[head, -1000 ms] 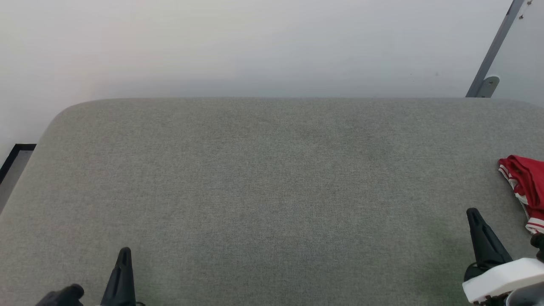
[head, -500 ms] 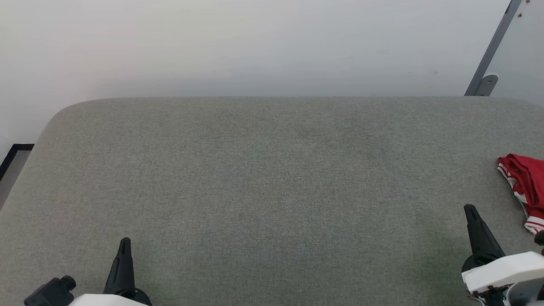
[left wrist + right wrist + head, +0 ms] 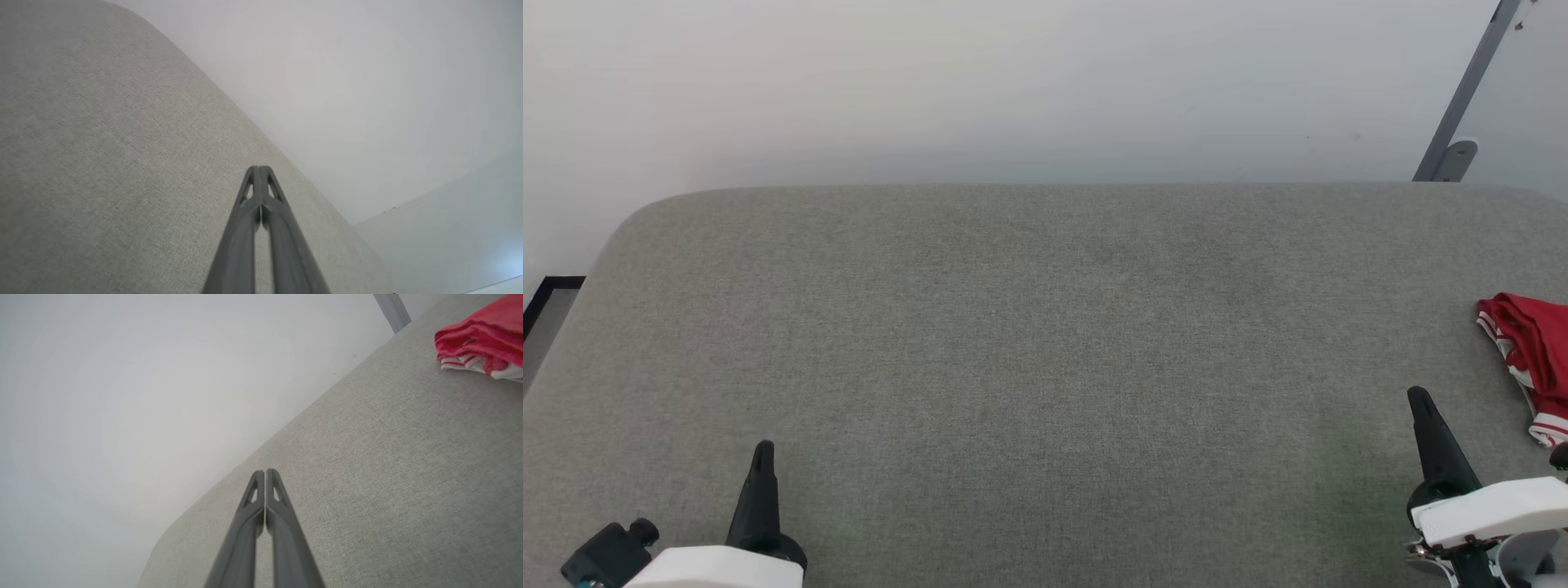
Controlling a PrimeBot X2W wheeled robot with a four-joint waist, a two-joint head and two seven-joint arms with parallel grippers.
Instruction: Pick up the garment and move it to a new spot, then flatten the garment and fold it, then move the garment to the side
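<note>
Folded red jersey [image 3: 1529,351] with striped trim, cut off at the frame's right edge; left gripper [image 3: 258,171] and right gripper [image 3: 265,475] both pinched closed, empty, over grey fabric surface [image 3: 1045,327].

Robot end-effectors. The left gripper [image 3: 258,168] and right gripper [image 3: 265,472] each have two long, dark grey fingers [image 3: 282,237] that taper to a narrow tip, with a slim triangular cut-out near each tip. A smooth white left wrist housing [image 3: 719,567] and a right wrist housing [image 3: 1494,508] cap the finger bases. A black cylindrical fitting [image 3: 609,552] projects beside the left housing.
</note>
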